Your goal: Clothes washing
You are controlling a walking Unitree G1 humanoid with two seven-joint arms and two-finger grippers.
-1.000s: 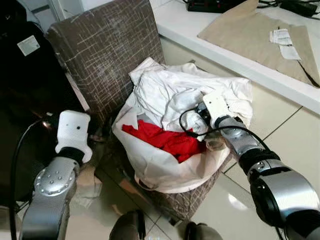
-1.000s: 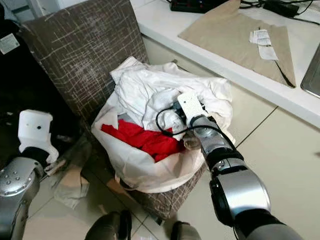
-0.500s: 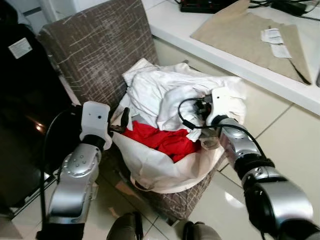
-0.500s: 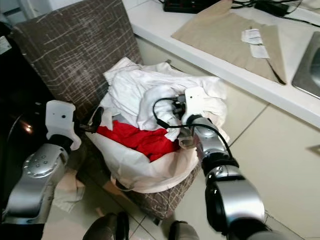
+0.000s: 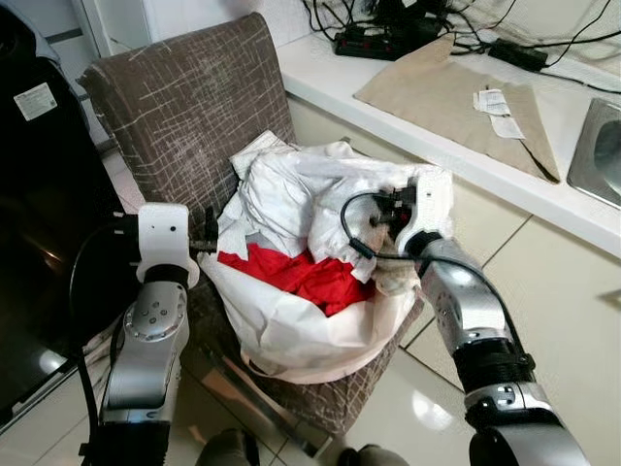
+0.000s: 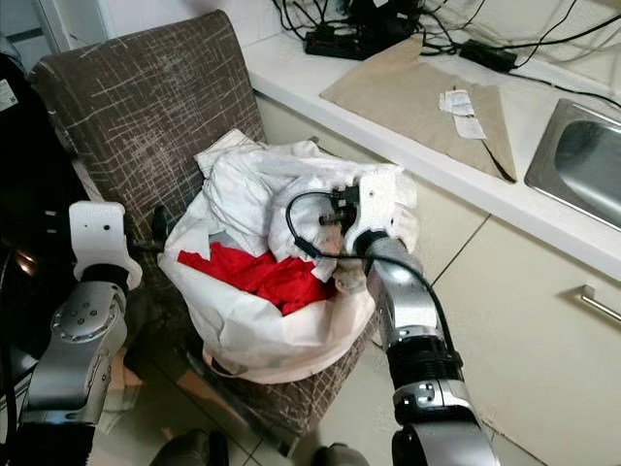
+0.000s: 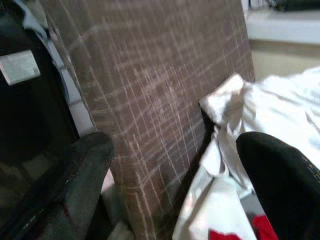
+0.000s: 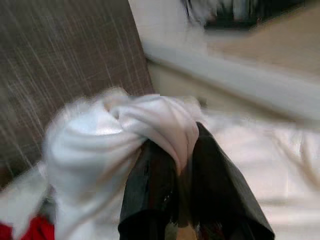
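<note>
A brown chair [image 5: 184, 107] holds a white bag [image 5: 291, 330] heaped with white clothes [image 5: 291, 189] and a red garment [image 5: 291, 274]. My right gripper [image 5: 386, 209] sits on the right side of the heap, shut on a fold of white cloth [image 8: 150, 125] that drapes over its black fingers [image 8: 210, 190]. At the bag's left rim, close to the chair back, my left gripper [image 5: 207, 241] is open. In the left wrist view its fingers [image 7: 280, 175] stand wide apart with nothing between them.
A white counter [image 5: 330, 73] runs behind the chair with a beige sheet [image 5: 446, 92], a power strip with cables [image 5: 378, 39] and a steel sink [image 5: 597, 150]. A black appliance [image 5: 39, 194] stands left of the chair. Tiled floor [image 5: 553, 282] lies below the chair.
The camera has shifted, bringing more of the counter into view. My left arm moved to the bag's left rim. The right gripper stays on the white cloth.
</note>
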